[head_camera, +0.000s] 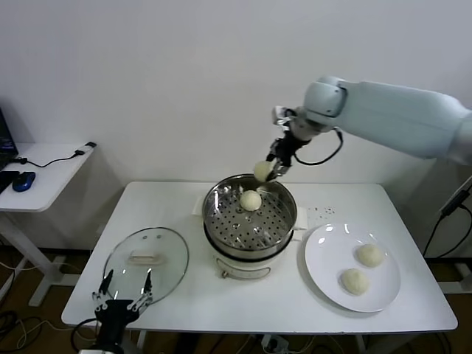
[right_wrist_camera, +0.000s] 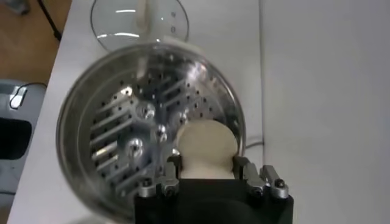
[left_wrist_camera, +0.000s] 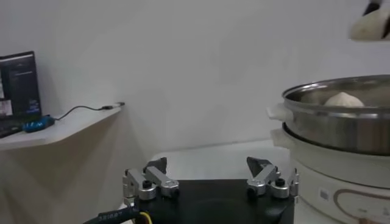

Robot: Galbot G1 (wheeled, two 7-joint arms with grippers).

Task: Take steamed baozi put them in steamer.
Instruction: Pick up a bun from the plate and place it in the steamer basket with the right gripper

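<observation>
My right gripper point(head_camera: 270, 168) is shut on a cream-white steamed baozi point(head_camera: 262, 171) and holds it in the air over the far rim of the shiny steamer point(head_camera: 221, 223). In the right wrist view that baozi point(right_wrist_camera: 206, 146) sits squeezed between the jaws, with the perforated steamer bottom point(right_wrist_camera: 122, 146) below. One baozi point(head_camera: 251, 200) lies inside the steamer toward the back. Two more baozi point(head_camera: 369, 255) point(head_camera: 355, 281) rest on the white plate point(head_camera: 323, 274) at the right. My left gripper point(head_camera: 125, 291) is open and parked at the table's front left, next to the glass lid point(head_camera: 146, 262).
The steamer stands on a white electric pot base point(left_wrist_camera: 341, 176) at the table's middle. A side desk point(head_camera: 44, 173) with a mouse and a cable is at the far left. A white wall closes the back.
</observation>
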